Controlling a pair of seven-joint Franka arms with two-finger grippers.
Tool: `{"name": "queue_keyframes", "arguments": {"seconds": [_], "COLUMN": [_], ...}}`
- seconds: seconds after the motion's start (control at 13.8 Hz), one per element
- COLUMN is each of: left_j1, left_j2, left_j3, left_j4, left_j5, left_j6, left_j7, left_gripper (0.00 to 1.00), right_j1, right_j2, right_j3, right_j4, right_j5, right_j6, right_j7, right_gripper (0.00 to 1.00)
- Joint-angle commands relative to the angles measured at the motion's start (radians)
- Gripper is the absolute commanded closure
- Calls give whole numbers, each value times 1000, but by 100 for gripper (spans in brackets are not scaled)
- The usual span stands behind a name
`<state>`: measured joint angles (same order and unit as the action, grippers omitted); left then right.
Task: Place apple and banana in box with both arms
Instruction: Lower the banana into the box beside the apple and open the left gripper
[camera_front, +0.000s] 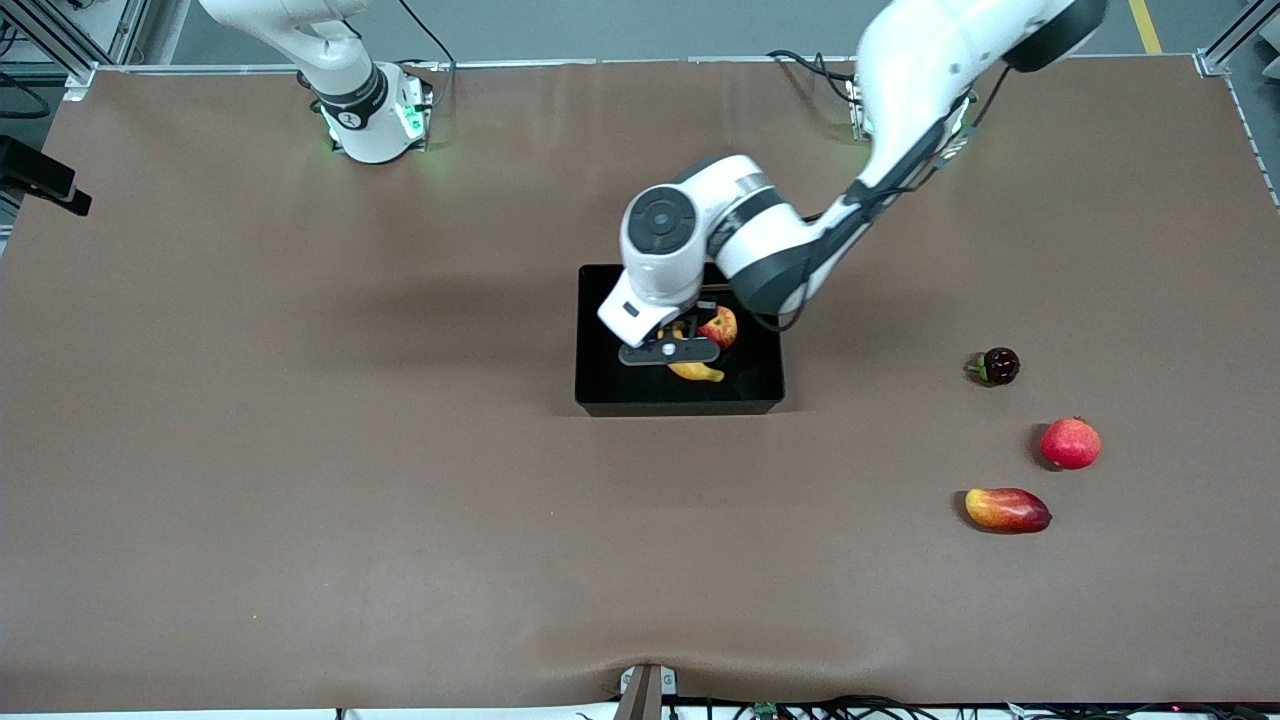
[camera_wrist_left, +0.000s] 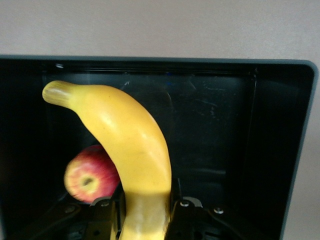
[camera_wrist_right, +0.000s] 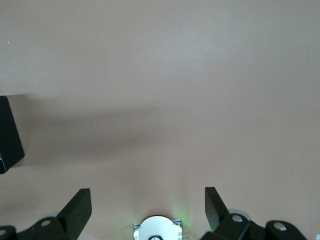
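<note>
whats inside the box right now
Inside the box is the apple, and above the box is the banana, which the left gripper holds. The arm covers part of the floor.

Left gripper (camera_front: 672, 352) clamped, arm outstretched; right gripper (camera_wrist_right: 148, 207) spread, waiting.

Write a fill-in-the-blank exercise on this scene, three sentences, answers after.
1. The left gripper is shut on the ____.
2. The apple lies inside the black ____.
3. The right gripper holds nothing, and its fingers are ____.

Missing words: banana; box; open
</note>
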<state>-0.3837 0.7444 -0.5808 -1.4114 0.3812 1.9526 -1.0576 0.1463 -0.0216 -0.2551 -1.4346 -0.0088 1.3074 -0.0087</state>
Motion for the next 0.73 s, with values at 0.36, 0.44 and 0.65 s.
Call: {"name": "queue_keyframes", "arguments": {"seconds": [0.36,0.44,0.65], "left_j1": [-75,-92,-116], "left_j2": [124,136,162], "left_j3": [67,70,107], "left_j4": [58,58,57], "left_j5": [-15,-12,-15], "left_j6": [156,178,190], "left_j7": [-61,-59,-59], "left_gripper": [100,100,100], "right_j1": [-8,-8,-10], "right_j2": [0,0,0], "right_j3": [4,4,4], "right_j4": [6,6,6], "right_j5": [-5,-5,-5], "right_j6": [-7,-7,-7], "right_j7": [-8,-8,-8], "right_gripper": [0,0,0]}}
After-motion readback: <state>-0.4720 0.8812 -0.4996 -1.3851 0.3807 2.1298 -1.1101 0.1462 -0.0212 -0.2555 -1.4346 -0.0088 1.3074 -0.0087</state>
